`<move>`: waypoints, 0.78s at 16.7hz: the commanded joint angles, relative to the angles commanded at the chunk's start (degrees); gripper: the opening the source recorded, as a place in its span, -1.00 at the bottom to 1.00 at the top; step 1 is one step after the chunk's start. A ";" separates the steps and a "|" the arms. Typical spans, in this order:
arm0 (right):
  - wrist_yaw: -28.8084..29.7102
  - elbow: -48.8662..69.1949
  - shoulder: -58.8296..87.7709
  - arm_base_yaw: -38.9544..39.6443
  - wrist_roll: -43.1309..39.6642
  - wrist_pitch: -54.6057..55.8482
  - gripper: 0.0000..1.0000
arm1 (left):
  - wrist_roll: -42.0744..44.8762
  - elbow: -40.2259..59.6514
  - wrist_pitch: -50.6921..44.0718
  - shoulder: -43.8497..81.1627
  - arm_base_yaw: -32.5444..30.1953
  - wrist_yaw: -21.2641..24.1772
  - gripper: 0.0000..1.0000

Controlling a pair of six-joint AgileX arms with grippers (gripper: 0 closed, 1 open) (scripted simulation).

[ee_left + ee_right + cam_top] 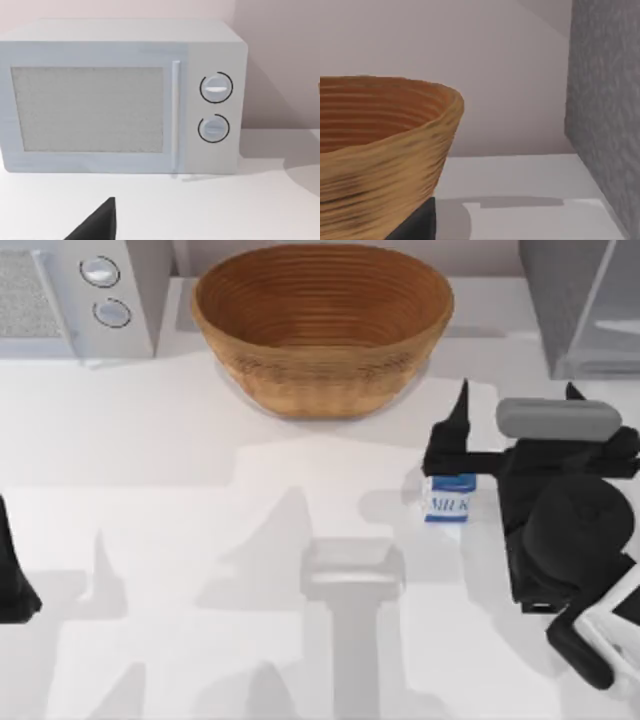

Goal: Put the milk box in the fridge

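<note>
We read "MILK" in blue letters on the white lower face of the milk box (447, 498); no other text was legible.

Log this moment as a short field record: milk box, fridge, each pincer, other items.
milk box: upright on the table, right side, below the right arm's wrist
fridge: back right corner, apart from the carton
right pincer: above the carton, fingers pointing toward the back
left pincer: parked at left edge
basket: back centre
microwave: back left

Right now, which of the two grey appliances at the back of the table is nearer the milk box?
The fridge, the speckled grey cabinet at back right; the milk box stands well in front of it and to its left. The microwave with two dials sits far left.
</note>
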 joint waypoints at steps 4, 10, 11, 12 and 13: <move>5.82 3.06 17.27 6.10 0.26 12.31 1.00 | 0.00 0.00 0.00 0.00 0.00 0.00 1.00; 9.92 5.10 29.84 10.88 0.36 21.37 1.00 | 0.00 0.00 0.00 0.00 0.00 0.00 1.00; 9.94 5.11 29.91 10.92 0.36 21.43 1.00 | 0.00 0.00 0.00 0.00 0.00 0.00 1.00; 9.94 5.11 29.91 10.92 0.36 21.43 1.00 | 0.00 0.00 0.00 0.00 0.00 0.00 1.00; 9.94 5.11 29.91 10.92 0.36 21.43 1.00 | 0.00 0.00 0.00 0.00 0.00 0.00 1.00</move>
